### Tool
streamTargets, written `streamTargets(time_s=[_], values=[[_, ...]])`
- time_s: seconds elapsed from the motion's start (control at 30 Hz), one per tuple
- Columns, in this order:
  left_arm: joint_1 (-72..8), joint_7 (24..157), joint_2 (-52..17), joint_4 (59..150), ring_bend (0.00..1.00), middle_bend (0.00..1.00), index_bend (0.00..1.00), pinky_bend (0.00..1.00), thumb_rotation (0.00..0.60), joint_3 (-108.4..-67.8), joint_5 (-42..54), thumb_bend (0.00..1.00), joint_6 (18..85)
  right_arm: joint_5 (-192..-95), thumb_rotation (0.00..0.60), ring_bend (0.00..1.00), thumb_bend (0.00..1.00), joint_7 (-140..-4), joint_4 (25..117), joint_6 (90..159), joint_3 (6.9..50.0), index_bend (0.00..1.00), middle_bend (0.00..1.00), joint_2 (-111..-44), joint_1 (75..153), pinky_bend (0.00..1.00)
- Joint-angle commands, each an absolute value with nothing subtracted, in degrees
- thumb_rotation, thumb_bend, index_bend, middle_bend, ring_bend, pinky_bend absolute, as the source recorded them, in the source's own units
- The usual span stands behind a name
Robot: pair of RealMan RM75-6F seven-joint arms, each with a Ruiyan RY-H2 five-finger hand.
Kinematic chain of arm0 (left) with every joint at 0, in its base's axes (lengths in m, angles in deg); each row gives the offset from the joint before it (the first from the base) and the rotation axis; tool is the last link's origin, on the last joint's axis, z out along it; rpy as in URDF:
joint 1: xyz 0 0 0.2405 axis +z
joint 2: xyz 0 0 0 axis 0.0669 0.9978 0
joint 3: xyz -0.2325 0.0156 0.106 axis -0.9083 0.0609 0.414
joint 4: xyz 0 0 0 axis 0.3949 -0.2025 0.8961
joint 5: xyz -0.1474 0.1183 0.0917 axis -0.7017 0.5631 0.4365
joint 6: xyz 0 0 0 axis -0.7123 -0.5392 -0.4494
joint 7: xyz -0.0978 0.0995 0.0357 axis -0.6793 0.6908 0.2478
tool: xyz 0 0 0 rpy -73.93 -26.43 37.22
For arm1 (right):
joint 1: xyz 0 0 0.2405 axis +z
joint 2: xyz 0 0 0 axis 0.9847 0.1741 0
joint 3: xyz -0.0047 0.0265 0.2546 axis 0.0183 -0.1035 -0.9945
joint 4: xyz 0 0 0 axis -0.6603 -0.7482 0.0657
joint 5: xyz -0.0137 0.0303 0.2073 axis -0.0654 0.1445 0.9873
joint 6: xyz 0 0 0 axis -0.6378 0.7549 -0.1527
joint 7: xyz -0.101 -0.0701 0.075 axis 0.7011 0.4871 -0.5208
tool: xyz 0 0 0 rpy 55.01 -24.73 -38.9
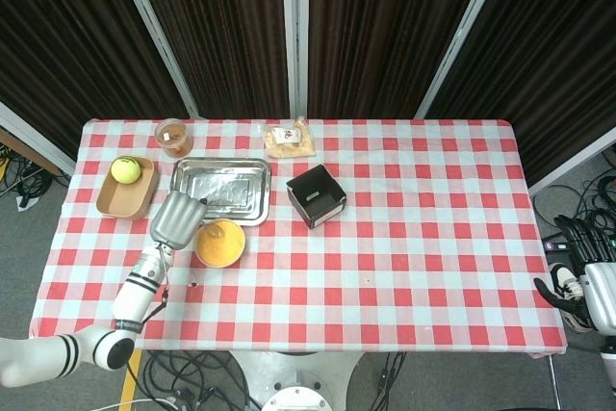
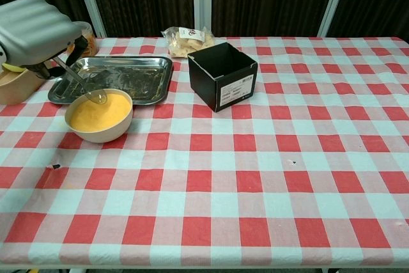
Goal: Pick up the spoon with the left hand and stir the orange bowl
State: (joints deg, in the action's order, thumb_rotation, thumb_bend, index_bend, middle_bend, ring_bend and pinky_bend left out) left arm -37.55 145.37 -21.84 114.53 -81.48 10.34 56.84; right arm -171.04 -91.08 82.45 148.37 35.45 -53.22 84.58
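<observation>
The surface (image 1: 433,267) is covered by a red-and-white checked cloth that hangs a little over its edges. Behind it stands a wall of dark, finely ribbed panels (image 1: 221,26), split by pale white frame strips (image 1: 295,31) that fan outward in the head view. Grey carpeted floor (image 1: 577,156) surrounds the surface. Bundles of black cables (image 1: 587,228) lie on the floor at the right, and more cables (image 1: 24,185) trail at the left edge. Lighting is even and soft, with no strong shadows on the cloth.
</observation>
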Motion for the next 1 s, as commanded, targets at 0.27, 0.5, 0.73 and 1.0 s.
streamTargets(time_s=[0.27, 0.5, 0.73, 1.0], values=[[-37.1, 155.1, -26.6, 109.6, 0.92, 0.95, 0.69, 0.99, 0.6, -79.7, 13.8, 0.42, 59.0, -171.0, 0.6, 0.0, 0.2, -91.1, 82.4, 148.3, 35.5, 0.0, 0.07, -53.3, 84.6, 0.0], [-36.4, 158.5, -28.9, 108.0, 0.92, 0.95, 0.69, 0.99, 0.6, -78.9, 15.1, 0.42, 58.7, -170.9, 0.6, 0.0, 0.2, -91.3, 82.2, 148.0, 35.5, 0.0, 0.07, -53.5, 84.6, 0.0], [-36.2, 157.1, -29.6, 109.0, 0.92, 0.95, 0.69, 0.99, 0.6, -79.9, 14.7, 0.42, 56.8, -170.7, 0.6, 0.0, 0.2, -91.3, 82.1, 147.9, 35.4, 0.0, 0.07, -53.5, 84.6, 0.0], [-35.4, 148.1, -26.8, 112.2, 0.92, 0.95, 0.69, 0.99, 0.6, -82.9, 11.4, 0.42, 53.4, -170.7, 0.6, 0.0, 0.2, -91.2, 82.3, 148.0, 35.4, 0.0, 0.07, -53.3, 84.6, 0.0]])
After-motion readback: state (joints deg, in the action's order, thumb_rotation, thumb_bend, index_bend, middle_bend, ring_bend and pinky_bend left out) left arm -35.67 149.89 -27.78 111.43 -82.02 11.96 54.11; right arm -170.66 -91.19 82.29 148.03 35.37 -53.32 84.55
